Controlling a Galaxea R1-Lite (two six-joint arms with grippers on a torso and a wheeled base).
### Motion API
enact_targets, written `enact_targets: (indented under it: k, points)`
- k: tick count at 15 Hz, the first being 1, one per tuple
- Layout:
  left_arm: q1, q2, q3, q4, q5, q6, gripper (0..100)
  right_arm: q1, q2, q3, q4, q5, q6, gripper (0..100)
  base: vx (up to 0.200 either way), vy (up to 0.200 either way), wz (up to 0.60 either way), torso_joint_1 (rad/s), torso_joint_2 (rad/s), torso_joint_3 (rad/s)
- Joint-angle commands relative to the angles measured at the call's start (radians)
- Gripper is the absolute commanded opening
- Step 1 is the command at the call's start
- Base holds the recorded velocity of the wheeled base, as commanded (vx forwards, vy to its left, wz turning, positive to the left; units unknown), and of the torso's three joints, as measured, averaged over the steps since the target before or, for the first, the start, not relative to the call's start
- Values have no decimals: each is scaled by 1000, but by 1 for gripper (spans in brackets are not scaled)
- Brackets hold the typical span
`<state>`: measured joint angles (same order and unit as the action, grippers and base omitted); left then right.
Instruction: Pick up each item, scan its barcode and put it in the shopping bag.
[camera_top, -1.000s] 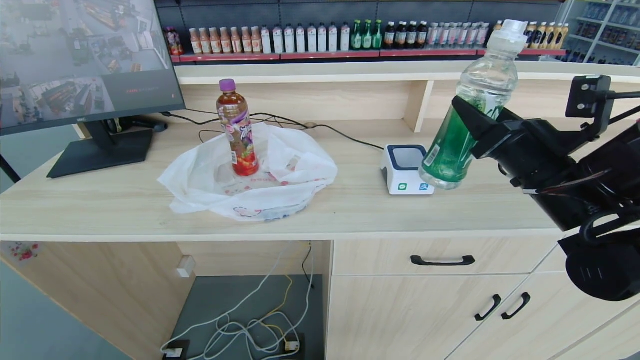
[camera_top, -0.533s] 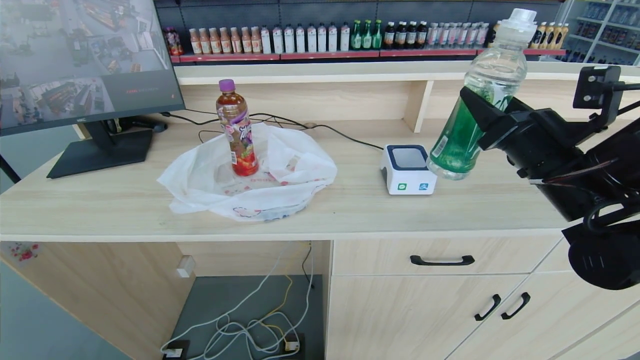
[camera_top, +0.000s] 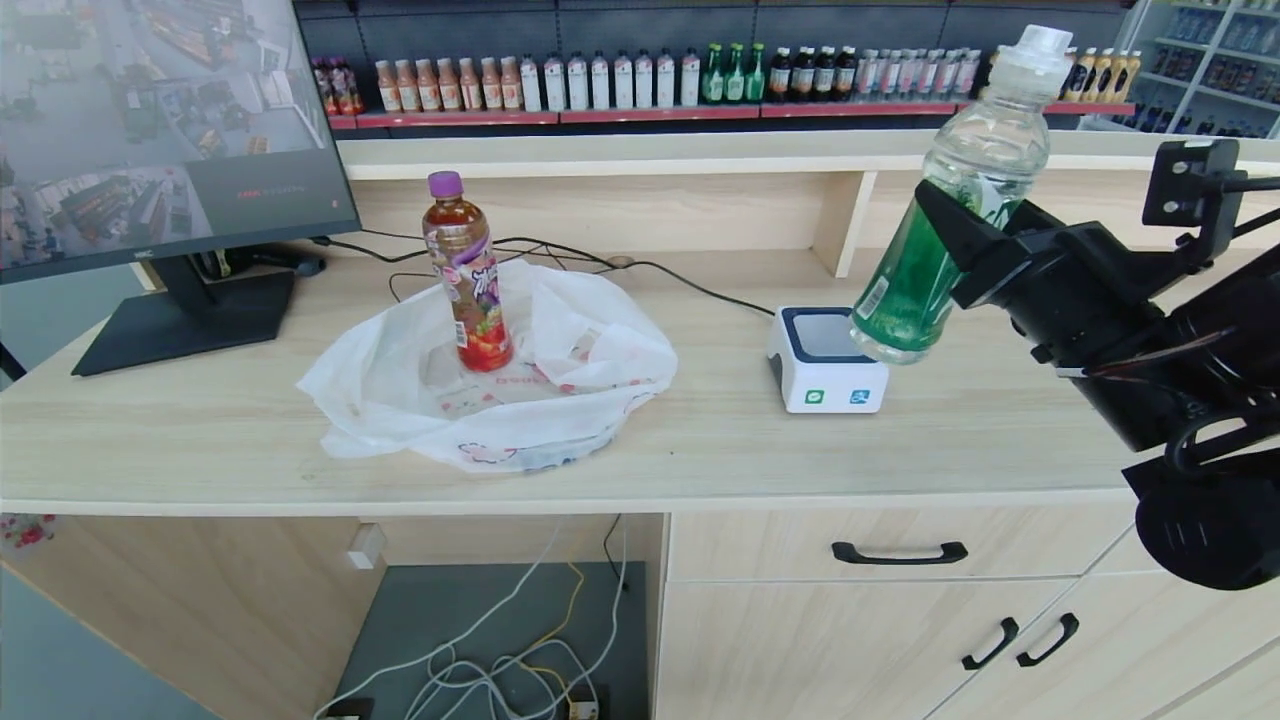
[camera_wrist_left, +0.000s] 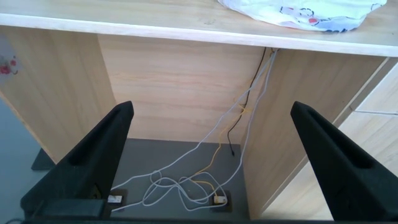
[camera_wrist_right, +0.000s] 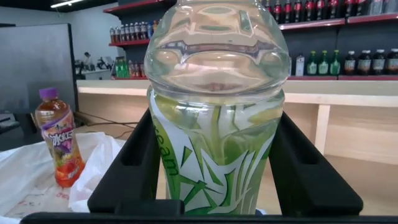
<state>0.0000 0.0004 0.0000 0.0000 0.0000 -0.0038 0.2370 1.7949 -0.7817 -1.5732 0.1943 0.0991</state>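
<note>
Above the desk (camera_top: 200, 440), near the bag (camera_top: 590, 360), I am holding the green bottle (camera_top: 900, 310) tilted over the scanner (camera_top: 830, 385), right jaws pinching it, aiming to face its barcode (camera_top: 872, 297) at the glass; left jaws are hanging spread.

On the counter (camera_top: 700, 440) the monitor (camera_top: 150, 130) stands at the far left. To its right lies the shopping bag (camera_top: 480, 400), spread out flat, with a bottle (camera_top: 468, 275) upright in it. Right of the bag, apart from it, sits the scanner (camera_top: 826, 360). A second bottle (camera_top: 945, 220) hangs tilted in the air above the scanner's right edge, held in the right gripper (camera_top: 940, 240). A shelf (camera_top: 700, 108) of drinks runs behind the counter. Cables (camera_top: 500, 660) lie on the floor beneath it.
</note>
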Motion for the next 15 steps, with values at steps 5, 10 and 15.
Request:
enact_targets:
  k: [5,10,15]
  points:
    - [0,0,0,0,0,-2,100,-1,8,1,2,1,-1,0,0,200,0,-1,0,2]
    - [0,0,0,0,0,-2,100,18,24,-36,2,2,-4,0,0,200,0,4,0,4]
    - [0,0,0,0,0,-1,100,62,40,-186,150,-4,-61,0,0,160,0,1,1,1]
